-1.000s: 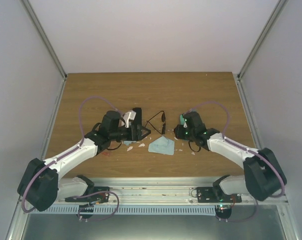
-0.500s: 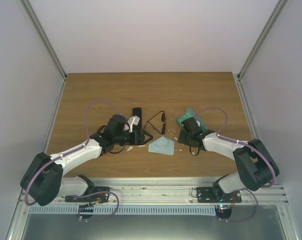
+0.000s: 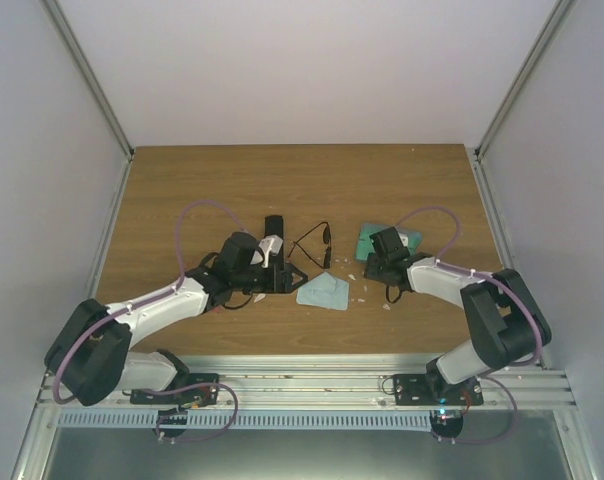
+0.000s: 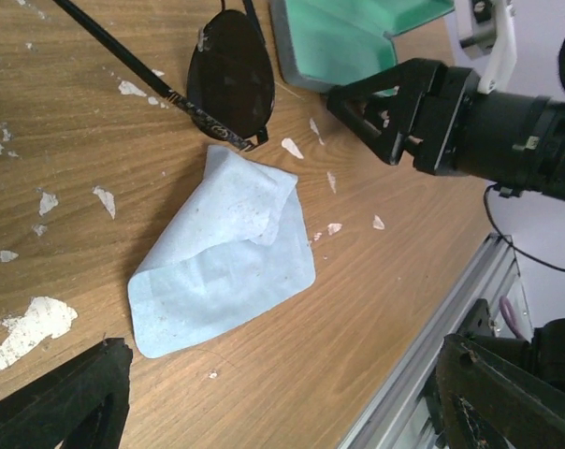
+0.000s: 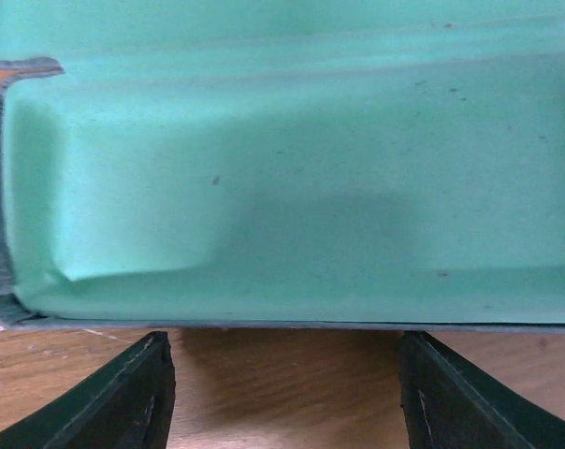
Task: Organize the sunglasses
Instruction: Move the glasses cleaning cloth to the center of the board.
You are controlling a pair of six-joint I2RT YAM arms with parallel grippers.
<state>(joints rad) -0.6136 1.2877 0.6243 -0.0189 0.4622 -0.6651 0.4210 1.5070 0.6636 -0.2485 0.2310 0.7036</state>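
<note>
The sunglasses [image 3: 312, 243] lie on the surface [image 3: 202, 180] near its middle, between a black oblong case [image 3: 273, 226] on their left and an open green case [image 3: 380, 238] on their right. A crumpled blue cloth [image 3: 323, 291] lies just on the near side of them. From the left wrist I see one dark lens and a slim temple running off at an angle, so I take them to be unfolded. I cannot tell whether the lens rim touches the cloth's corner.

I expect them to be very light and fragile. The wire frame would bend under a hard squeeze, and the lenses are slick and would scratch. I would take hold at the bridge or at a hinge corner, across the frame and not on the glass, and close gently. They sit almost flat, so there is little height to get under.

Both sets of jaws stand apart and hold nothing. The left jaws are well above the cloth, and the right jaws are just short of the green case's edge.

The surface is wood grain, worn, with white chips scattered about — it should give some grip. Plain white walls close in three sides, and a metal rail [image 3: 312, 378] runs along the near edge.
</note>
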